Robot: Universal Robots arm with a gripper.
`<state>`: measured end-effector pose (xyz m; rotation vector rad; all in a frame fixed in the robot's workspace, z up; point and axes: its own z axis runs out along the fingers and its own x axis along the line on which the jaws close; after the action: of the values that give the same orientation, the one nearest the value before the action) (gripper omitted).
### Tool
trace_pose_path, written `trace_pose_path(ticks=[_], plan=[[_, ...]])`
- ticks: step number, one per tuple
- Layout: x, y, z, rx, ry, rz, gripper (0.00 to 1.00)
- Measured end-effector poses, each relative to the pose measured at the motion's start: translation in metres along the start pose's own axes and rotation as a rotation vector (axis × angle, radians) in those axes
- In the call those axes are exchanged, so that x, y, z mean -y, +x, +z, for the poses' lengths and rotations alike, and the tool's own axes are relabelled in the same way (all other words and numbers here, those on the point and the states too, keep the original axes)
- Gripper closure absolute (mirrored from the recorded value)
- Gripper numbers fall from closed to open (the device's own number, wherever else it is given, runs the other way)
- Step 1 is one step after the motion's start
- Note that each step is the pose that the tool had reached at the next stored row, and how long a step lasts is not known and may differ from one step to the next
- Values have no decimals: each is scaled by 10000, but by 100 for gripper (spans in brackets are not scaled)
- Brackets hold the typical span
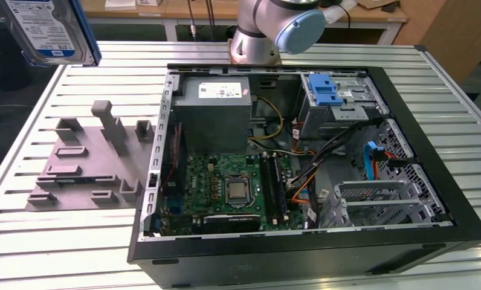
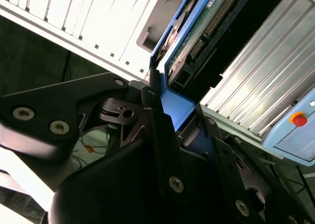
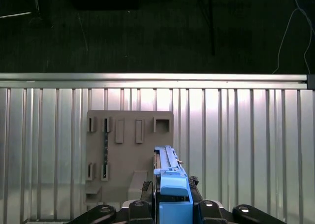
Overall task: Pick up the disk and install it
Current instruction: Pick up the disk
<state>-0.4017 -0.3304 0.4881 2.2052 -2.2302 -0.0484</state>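
Disk [image 1: 51, 27] was off the table [image 1: 55, 241], raised high at the exterior view's upper left. It hung above and beyond the grey fixture plate [image 1: 83, 160], well apart from the open computer case [image 1: 305, 157]. The label face was turned toward that camera. Not yet installed.

Gripper [image 2: 177, 111] was clenched on the disk. In the second wrist view the black fingers [image 2: 153, 101] sat on either side of the blue bracket at one short end. The circuit-board side and connector row ran out past them. In the first wrist view the disk appeared edge-on, projecting straight out from between the fingers, with the fixture plate on the table below.

Handling, as judgement only:
- Rigid metal body, probably fairly heavy for its size; it should not flex in the grip.
- Bare metal faces are likely slippery, and the plastic bracket gives better purchase.
- The exposed board and connector pins looked fragile, so contact belongs on the bracket or side edges, not the board.
- An end grasp leaves most of the mass cantilevered beyond the fingers, so tilt or slip under acceleration was a possible risk.
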Motion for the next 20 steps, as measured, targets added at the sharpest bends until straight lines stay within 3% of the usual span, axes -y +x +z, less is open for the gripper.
trace_pose_path(ticks=[20], plan=[[76, -1, -2, -1, -1, 1, 64]])
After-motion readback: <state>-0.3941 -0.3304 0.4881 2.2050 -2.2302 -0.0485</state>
